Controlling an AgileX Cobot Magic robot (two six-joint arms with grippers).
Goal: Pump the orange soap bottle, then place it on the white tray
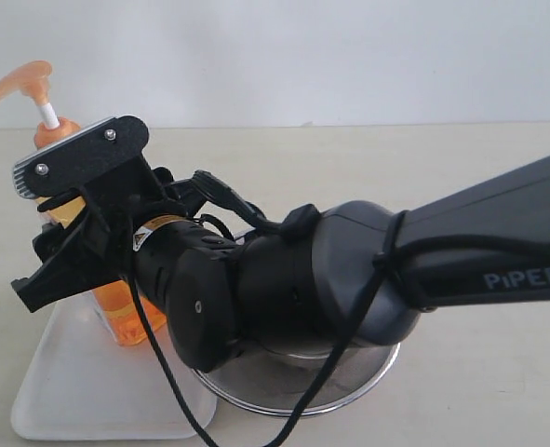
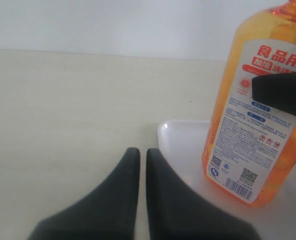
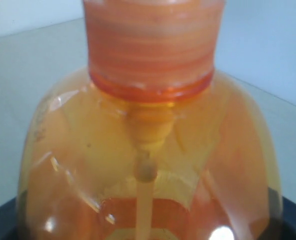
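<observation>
My right claw (image 1: 46, 233) is clamped on the orange soap bottle (image 1: 121, 317), which is tilted just above the white tray (image 1: 79, 396) at 9 o'clock of the steel bowl (image 1: 349, 384), so I judge only lowering and release remain: set it down, part the jaws, then back away without tipping it.

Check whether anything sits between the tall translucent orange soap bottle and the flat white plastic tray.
Nothing visible does. The translucent orange soap bottle, clasped by the right gripper, is tilted with its base just above the flat white plastic tray.
</observation>
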